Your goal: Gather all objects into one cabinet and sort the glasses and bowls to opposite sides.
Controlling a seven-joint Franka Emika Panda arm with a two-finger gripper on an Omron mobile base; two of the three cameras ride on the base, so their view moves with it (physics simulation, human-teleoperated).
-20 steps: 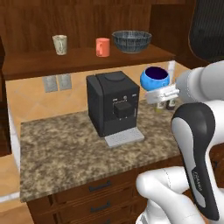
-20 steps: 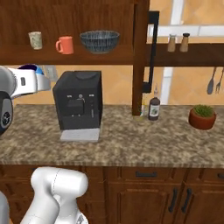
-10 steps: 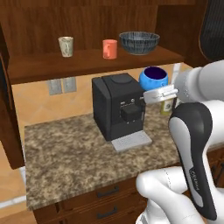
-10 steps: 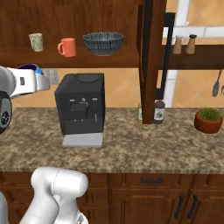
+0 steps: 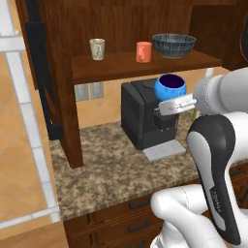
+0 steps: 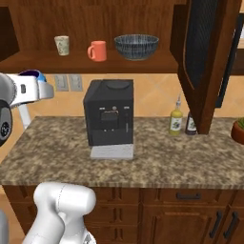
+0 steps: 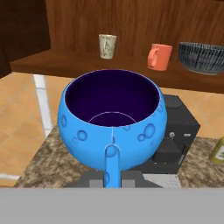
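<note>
Blue cup held up in front of the open cabinet.

Cabinet [image 5: 131, 65] shelf carries, left to right, tumbler [image 5: 97, 49], red cup [image 5: 143, 52] and bowl [image 5: 174, 45], above the coffee machine [image 6: 109, 116] on the counter [image 6: 157, 157]. The right base view adds two bottles [image 6: 176, 120] beside the open door [image 6: 207, 62]. The hand [image 5: 175, 103] is closed on the blue cup [image 7: 113, 124], upright, below shelf level. Since earlier the whole view has shifted sideways; the cup keeps its place at the hand.
</note>
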